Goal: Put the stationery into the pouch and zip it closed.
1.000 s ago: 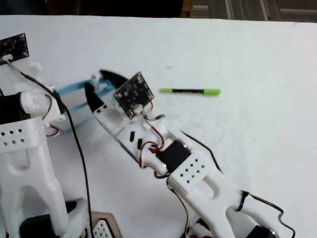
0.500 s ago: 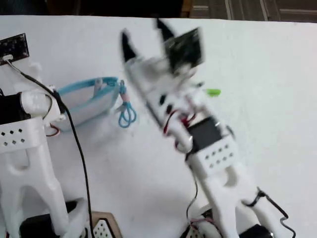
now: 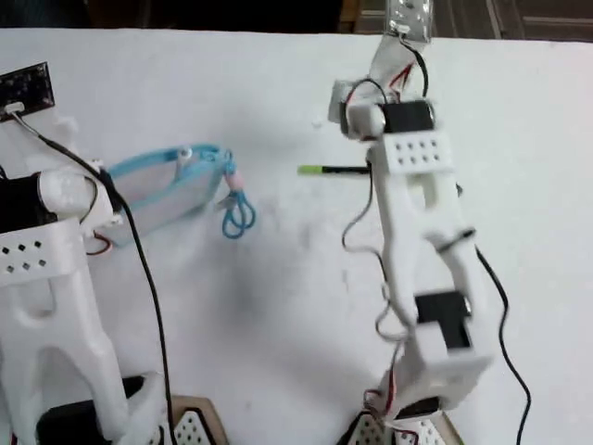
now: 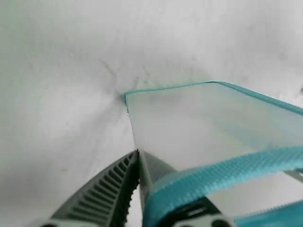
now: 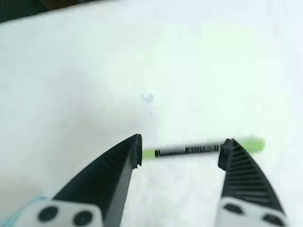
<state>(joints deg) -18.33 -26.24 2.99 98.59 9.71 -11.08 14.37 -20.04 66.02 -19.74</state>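
My right end effector [image 5: 182, 145] hangs over the bench [image 5: 71, 71] spread wide, its two dark fingers [image 5: 118, 170] well apart; the green pen [image 5: 199, 150] lies flat on the bench across the gap between their tips, and as far as I can tell neither finger touches it; one end of the pen passes behind a fingertip, the other stops just short of the opposite one.

My left end effector [image 4: 138, 156] is clamped on the pouch [image 4: 189, 123]; a grey ribbed finger [image 4: 106, 194] presses against one end of the translucent wall, close to the corner where the blue trim turns; a blue woven strap [image 4: 213, 182] crosses just in front of the clamp.

From the high view, my right arm [image 3: 417, 213] stretches up the right half of the bench [image 3: 278, 315] to its far side; the green pen [image 3: 317, 170] shows one end from under that arm, pointing toward the pouch. The pouch [image 3: 171, 190] lies on the left part of the bench, just beside my left arm [image 3: 46, 250]; its blue-edged mouth stands open, unzipped; a blue cord loop [image 3: 238, 218] trails onto the bench from the end of the pouch nearer the pen. Pen and pouch lie well apart, with the pen outside the pouch.
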